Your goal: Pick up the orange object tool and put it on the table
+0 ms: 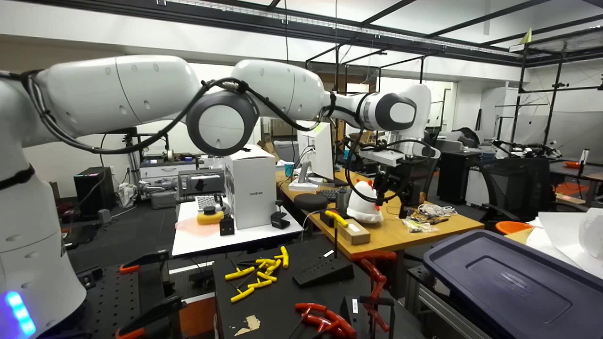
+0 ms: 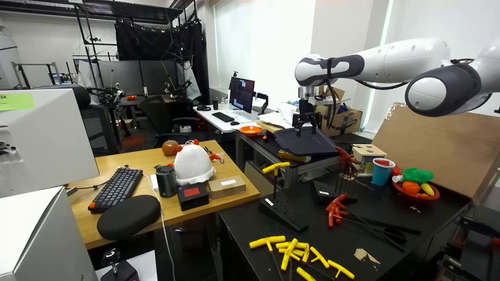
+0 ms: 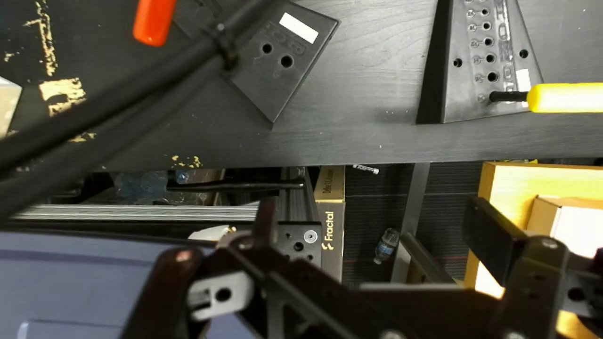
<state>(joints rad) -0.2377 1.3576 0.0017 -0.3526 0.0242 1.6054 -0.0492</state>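
Note:
Red-orange T-handle tools stand in a black holder on the black bench in both exterior views [image 1: 375,278] [image 2: 345,157]. More lie loose on the bench [image 1: 325,318] [image 2: 336,210]. One orange handle [image 3: 153,21] shows at the top of the wrist view. The tan wooden table [image 1: 400,238] [image 2: 230,205] stands beside the bench; its edge shows at the right of the wrist view [image 3: 487,188]. My gripper [image 1: 392,201] [image 2: 306,130] is open with nothing between its fingers [image 3: 372,216]. It hangs high, apart from the tools, over the gap beyond the bench edge.
Yellow T-handle tools [image 1: 259,273] [image 2: 291,249] lie on the bench; one stands in a holder [image 2: 281,210] [image 3: 499,84]. A dark blue lid [image 1: 518,282] [image 2: 304,142] lies beyond. A white plush [image 2: 193,164] and small box [image 2: 226,187] sit on the table. A blue cup [image 2: 381,173] stands near a red bowl [image 2: 416,197].

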